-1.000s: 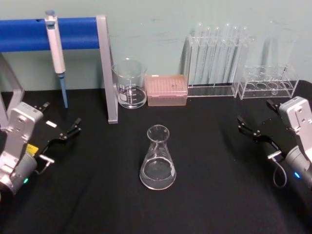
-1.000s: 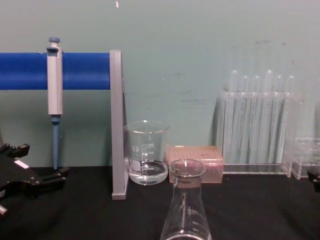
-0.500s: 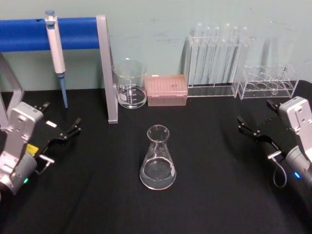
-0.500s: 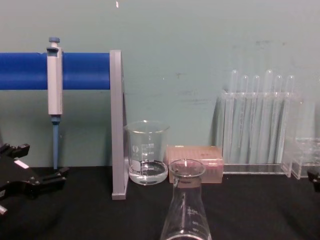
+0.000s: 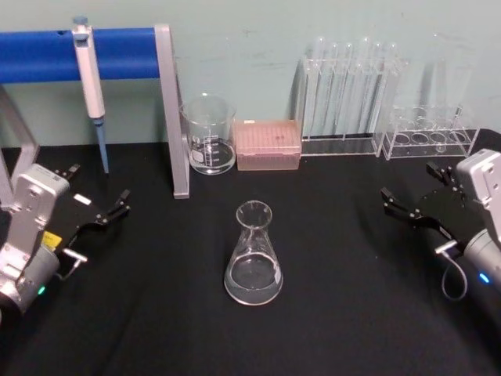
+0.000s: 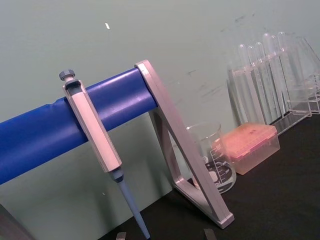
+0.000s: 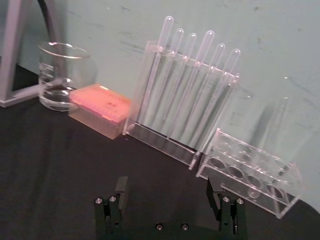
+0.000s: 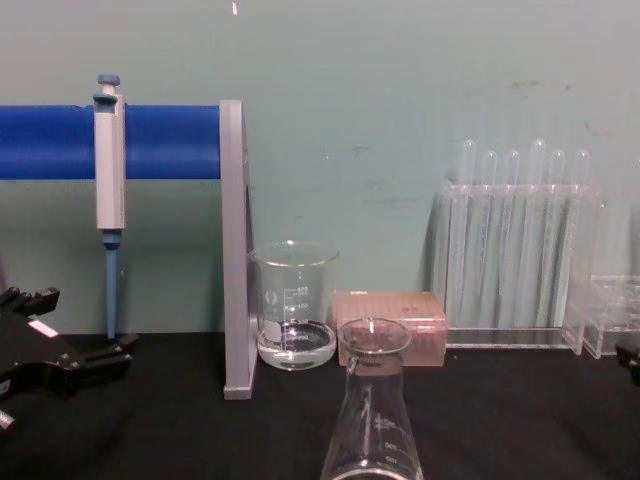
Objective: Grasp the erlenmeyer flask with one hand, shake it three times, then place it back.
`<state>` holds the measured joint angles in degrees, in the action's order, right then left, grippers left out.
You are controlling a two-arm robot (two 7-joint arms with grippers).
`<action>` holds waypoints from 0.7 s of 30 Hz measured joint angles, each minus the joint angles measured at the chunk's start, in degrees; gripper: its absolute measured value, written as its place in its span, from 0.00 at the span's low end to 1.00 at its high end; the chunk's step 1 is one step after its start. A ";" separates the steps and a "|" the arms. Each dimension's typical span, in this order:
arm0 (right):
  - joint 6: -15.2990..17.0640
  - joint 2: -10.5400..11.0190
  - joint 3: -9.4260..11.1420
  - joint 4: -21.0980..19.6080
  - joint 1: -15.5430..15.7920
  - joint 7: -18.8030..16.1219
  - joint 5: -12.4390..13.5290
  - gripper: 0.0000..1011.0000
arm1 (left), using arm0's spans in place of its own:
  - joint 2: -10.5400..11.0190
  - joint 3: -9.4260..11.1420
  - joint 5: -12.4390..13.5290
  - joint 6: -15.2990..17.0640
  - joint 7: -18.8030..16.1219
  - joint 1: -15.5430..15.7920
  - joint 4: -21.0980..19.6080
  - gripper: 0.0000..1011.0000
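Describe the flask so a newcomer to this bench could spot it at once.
Start at the black table, with the left end effector and right end effector open at its sides. In its middle, in front of the beaker and pink box, stands the flask. Only it is cone-shaped: wide base, narrow neck, unlike the straight-walled beaker.

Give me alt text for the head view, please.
An erlenmeyer flask stands upright, untouched, on the black table, between the left gripper and right gripper, both with jaws open. Behind it are a beaker, pink box, test tubes and pipette.
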<state>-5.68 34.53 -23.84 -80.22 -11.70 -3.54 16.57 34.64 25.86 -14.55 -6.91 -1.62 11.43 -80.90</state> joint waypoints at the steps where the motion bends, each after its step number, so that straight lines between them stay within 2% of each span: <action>1: -0.06 0.29 0.39 -0.01 0.05 -1.54 0.88 0.99 | 0.00 0.00 0.00 0.00 0.00 0.00 0.00 0.99; 12: -1.92 3.94 3.09 -2.27 3.53 -11.80 6.09 0.99 | 0.00 0.00 0.00 0.00 0.00 0.00 0.00 0.99; 17: -2.26 6.41 4.60 -5.76 6.52 -16.16 8.25 0.99 | 0.00 0.00 0.00 0.00 0.00 0.00 0.00 0.99; 21: -2.12 6.98 5.22 -7.28 7.63 -18.27 9.78 0.99 | 0.00 0.00 0.00 0.00 0.00 0.00 0.00 0.99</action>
<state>-7.80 41.50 -18.63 -87.50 -4.06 -21.81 26.35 34.65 25.86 -14.55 -6.91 -1.62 11.43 -80.90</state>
